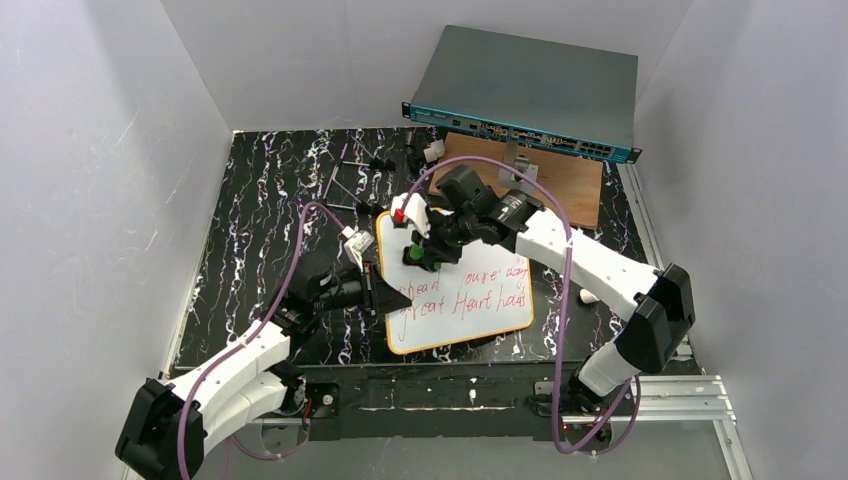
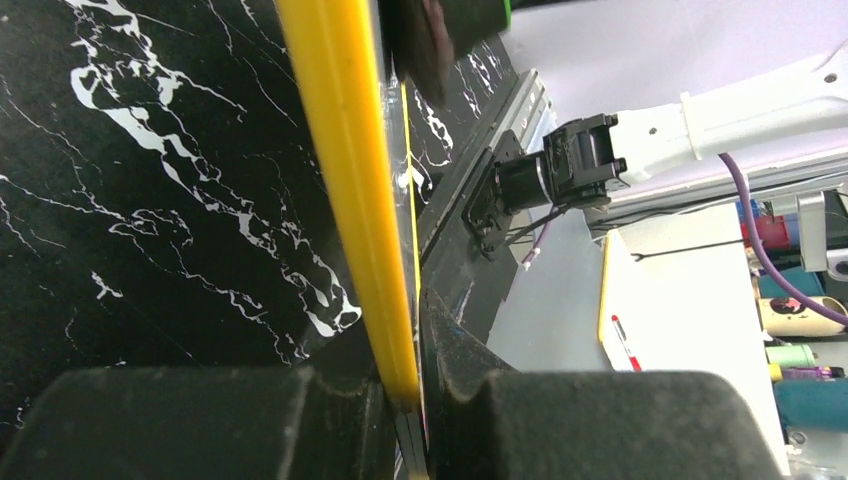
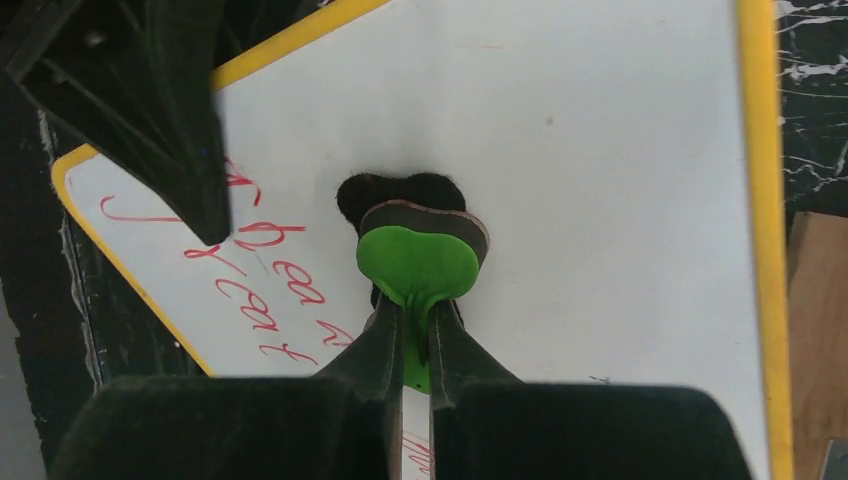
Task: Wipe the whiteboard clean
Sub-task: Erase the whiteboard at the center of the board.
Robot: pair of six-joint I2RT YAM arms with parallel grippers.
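Right wrist view: wiping is under way, and roughly half the board looks clean.
My right gripper [image 3: 415,345] is clenched on the stem of the green eraser [image 3: 418,262], whose dark felt is pressed flat on the whiteboard [image 3: 600,150] just ahead of my fingertips. My left gripper [image 2: 405,395] is pinched tight on the board's yellow frame [image 2: 345,180], steadying it. Ahead and to the right of my right hand the surface is bare white. The red writing [image 3: 270,280] lies to its left and back toward my wrist, so I judge those lines are what is left to wipe.
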